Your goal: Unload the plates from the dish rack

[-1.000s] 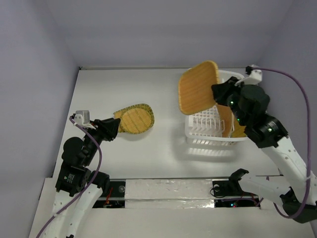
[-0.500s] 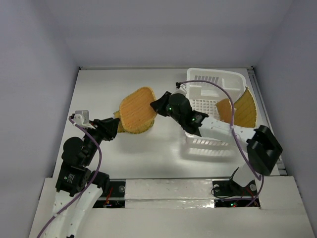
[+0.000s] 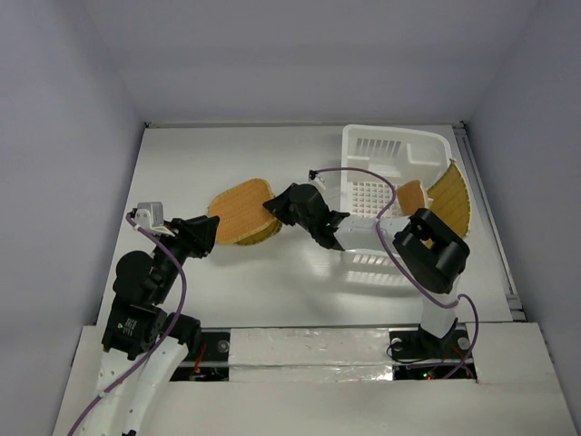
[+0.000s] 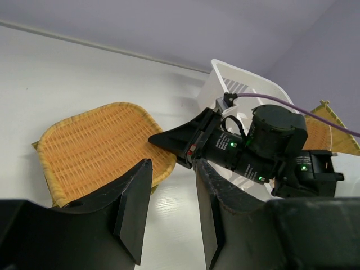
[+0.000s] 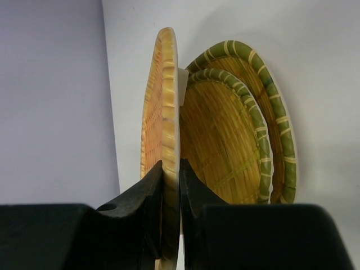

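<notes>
OK, your right gripper (image 5: 170,169) is clamped on one plate (image 5: 160,101), edge-on just beside two stacked plates (image 5: 242,129). Your left gripper (image 4: 173,169) hangs half open, empty, facing them. The dish rack (image 3: 427,150) sits behind the right gripper.

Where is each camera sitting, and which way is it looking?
Top external: high behind the arms, looking down on the table and dish rack; both arms show, bases nearest.
Left wrist: on the left arm, looking past its own open left gripper toward the right gripper and the held plate.
Right wrist: on the right arm, looking along its fingers clamped on that plate's edge, with the plates on the table beyond.
Shared: all three see the held plate; top external and left wrist also see the rack.
</notes>
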